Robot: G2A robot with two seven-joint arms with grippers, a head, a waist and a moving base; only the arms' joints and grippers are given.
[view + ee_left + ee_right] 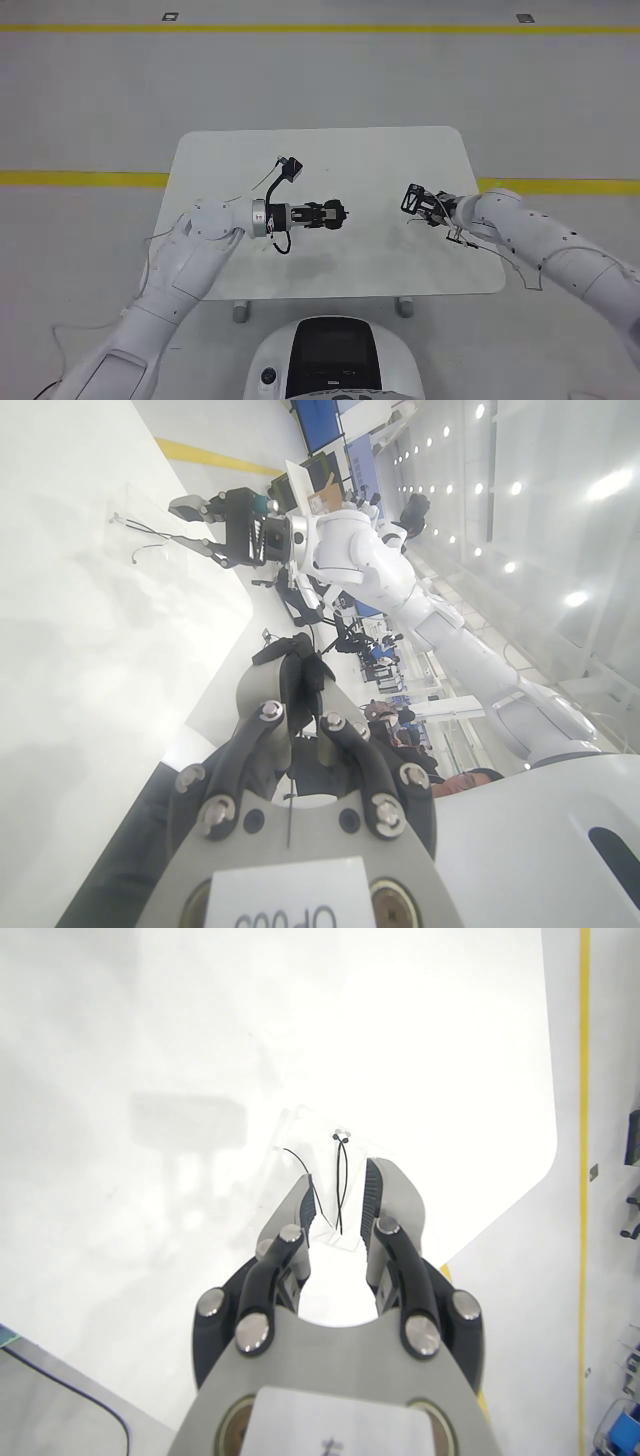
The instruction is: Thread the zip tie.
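Observation:
My left gripper (300, 680) is shut on a thin black zip tie (289, 820), whose tail runs back between the fingers toward the wrist. In the top view this gripper (335, 214) hovers over the middle of the white table (330, 270). My right gripper (339, 1188) is open just above a clear plastic sheet (320, 1128). Two crossed black zip ties (341, 1178) lie on that sheet between the fingers, and a third, curved tie (296, 1159) lies beside one finger. From the left wrist view the right gripper (192, 525) hangs open over the same ties (145, 532).
The right gripper (412, 197) is close to the table's right side, where a cut corner (547, 1163) ends the surface. A black cable and connector (288, 168) stick out from the left wrist. Yellow floor lines (80, 179) run past the table.

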